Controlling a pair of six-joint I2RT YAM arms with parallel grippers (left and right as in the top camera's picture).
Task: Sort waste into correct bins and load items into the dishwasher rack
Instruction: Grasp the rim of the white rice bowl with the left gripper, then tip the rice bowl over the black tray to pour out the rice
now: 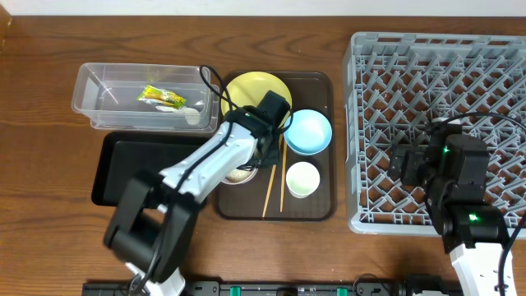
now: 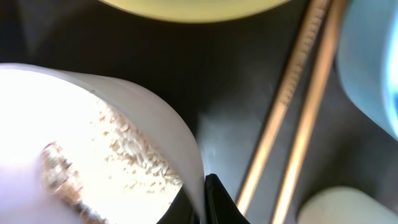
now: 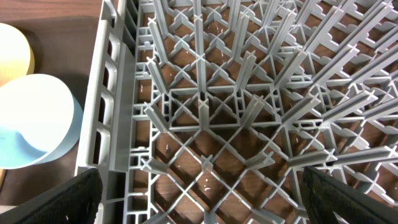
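Grey plastic fills your right side: the dishwasher rack [image 1: 436, 123], a square lattice with upright pegs, is cut off by the overhead frame's right edge. Your right gripper [image 3: 205, 199] hangs over it near its left wall, released, its dark fingertips [image 3: 62, 199] spread to the wrist view's bottom corners with nothing between them. Left of the rack lies the dark brown serving tray [image 1: 325, 205], partly covered by your left arm [image 1: 205, 160]. Further left sit the shallow black tray [image 1: 123, 168] and, behind it, the clear tub [image 1: 99, 90]. On the serving tray, the round yellow plate [image 1: 251, 86] sits at the far end, with the light blue bowl [image 1: 308, 131] to its right and nearer you. The white bowl [image 2: 93, 143] sits on the tray's left side. From above it is almost wholly hidden under the arm, and in the wrist view it is washed out by glare. Your left gripper [image 2: 200, 206] grasps its rim, a dark finger on either side with only the wall between. The pale green cup [image 1: 302, 179] stands upright near the tray's right side. The chopsticks [image 1: 274, 177] lie between the white bowl and the cup. Their long axis runs far to near, the pair close together at the far end and spreading slightly toward you. The green-and-yellow wrapper [image 1: 160, 99] lies crumpled inside the clear tub. Rice grains [image 2: 137, 155] cling to the white bowl's inner wall, beside a brownish lump you cannot make out.
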